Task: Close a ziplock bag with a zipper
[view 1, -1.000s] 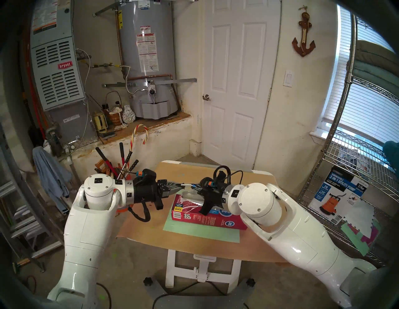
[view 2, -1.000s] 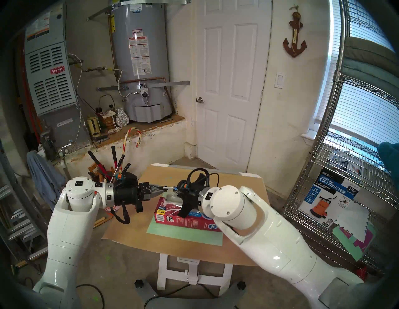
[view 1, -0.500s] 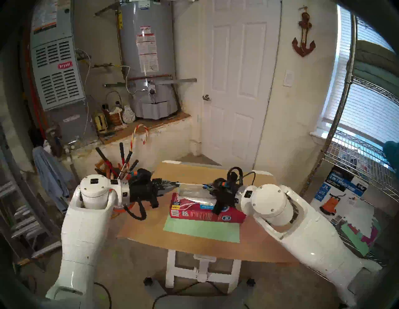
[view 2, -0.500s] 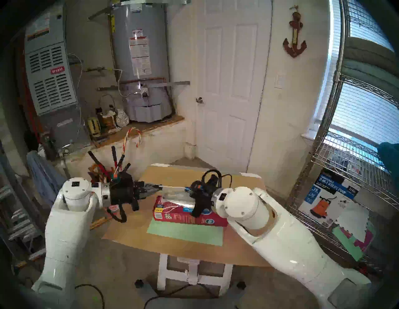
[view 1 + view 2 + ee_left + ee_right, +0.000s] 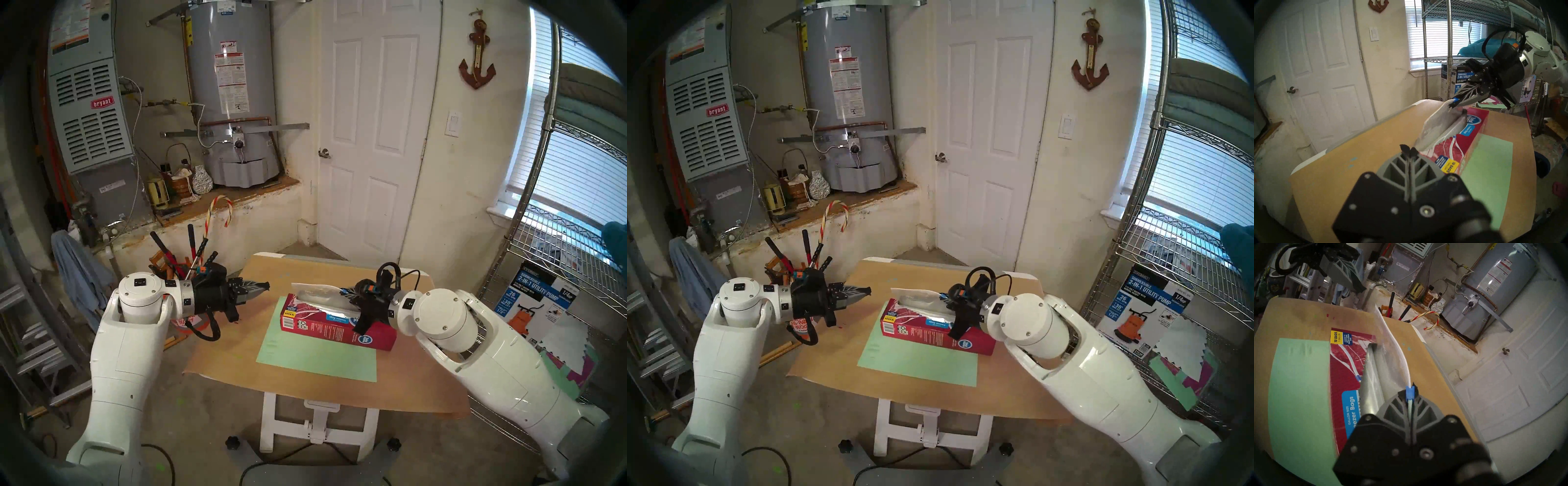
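The right hand pinches the small blue plastic zipper on the clear crinkly ziplock bag; the left hand is closed on nothing, apart.

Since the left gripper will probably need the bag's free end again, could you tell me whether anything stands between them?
Nothing visible does: only open air over the table separates the shut left gripper from the free end of the ziplock bag.

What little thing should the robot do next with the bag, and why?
Probably open the left claw and take the bag's free end, while the bag stays held in the right claw. The blue slider sits at the bag's corner in that claw, the white strip looks shut, and the left claw is shut and empty.
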